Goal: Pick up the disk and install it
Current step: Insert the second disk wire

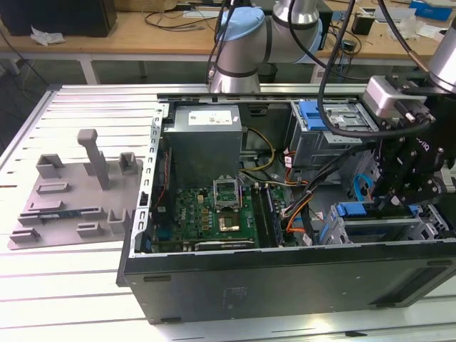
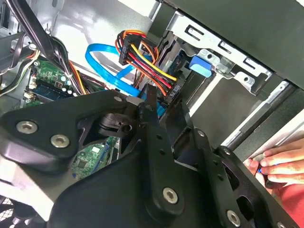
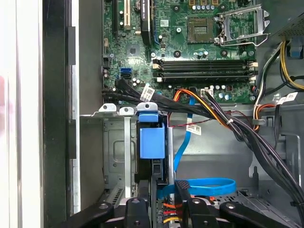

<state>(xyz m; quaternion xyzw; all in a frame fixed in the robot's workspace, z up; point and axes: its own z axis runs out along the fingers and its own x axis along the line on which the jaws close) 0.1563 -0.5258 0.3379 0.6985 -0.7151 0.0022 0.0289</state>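
Right at the lens in the first wrist view, the black two-fingered gripper [image 3: 160, 202] has its part-open fingers over the flat dark disk in its blue plastic carrier frame [image 3: 153, 142]. The disk stands edge-on and, as far as I can judge, is held by the cage rather than the fingers. It sits down in the grey metal drive cage [image 3: 116, 156] at the front corner of the open computer case.

I read this as the install step: the pick-up looks done and the disk looks already down in the cage. Seating it calls for keeping the frame square to the cage and clear of the looped flat blue data cable [image 3: 209, 186] just beside it.

Farther off, the bundle of black power cables [image 3: 190, 107] crosses to the green motherboard [image 3: 190, 47]. A person's hand [image 2: 278, 164] rests outside the case wall in the second wrist view.
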